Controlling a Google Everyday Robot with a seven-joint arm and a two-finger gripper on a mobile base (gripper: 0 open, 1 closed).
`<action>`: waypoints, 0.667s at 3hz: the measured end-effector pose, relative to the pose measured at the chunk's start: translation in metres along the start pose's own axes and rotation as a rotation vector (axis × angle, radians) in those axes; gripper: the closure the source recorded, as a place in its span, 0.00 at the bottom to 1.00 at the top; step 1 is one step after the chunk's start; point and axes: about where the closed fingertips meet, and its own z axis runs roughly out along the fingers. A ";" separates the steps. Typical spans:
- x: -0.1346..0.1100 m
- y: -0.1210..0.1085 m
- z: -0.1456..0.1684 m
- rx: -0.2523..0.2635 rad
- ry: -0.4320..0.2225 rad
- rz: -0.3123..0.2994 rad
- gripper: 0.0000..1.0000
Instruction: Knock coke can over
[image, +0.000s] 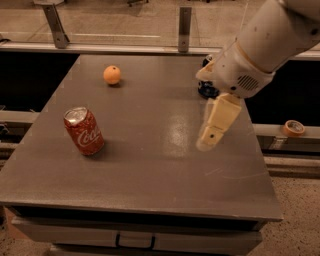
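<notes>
The red coke can (84, 131) with white lettering and a silver top stands upright on the left side of the grey table (150, 185). My gripper (214, 127) hangs over the right middle of the table, well to the right of the can and apart from it. Its cream-coloured fingers (220, 117) point down and to the left. The white arm reaches in from the upper right.
An orange (112, 74) lies at the back left of the table. The dark blue Pepsi can (206, 89) stands at the back right, mostly hidden behind my arm. A roll of tape (293, 128) lies on a ledge to the right.
</notes>
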 end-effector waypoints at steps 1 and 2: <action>-0.070 0.012 0.032 -0.075 -0.143 -0.040 0.00; -0.069 0.012 0.032 -0.075 -0.142 -0.040 0.00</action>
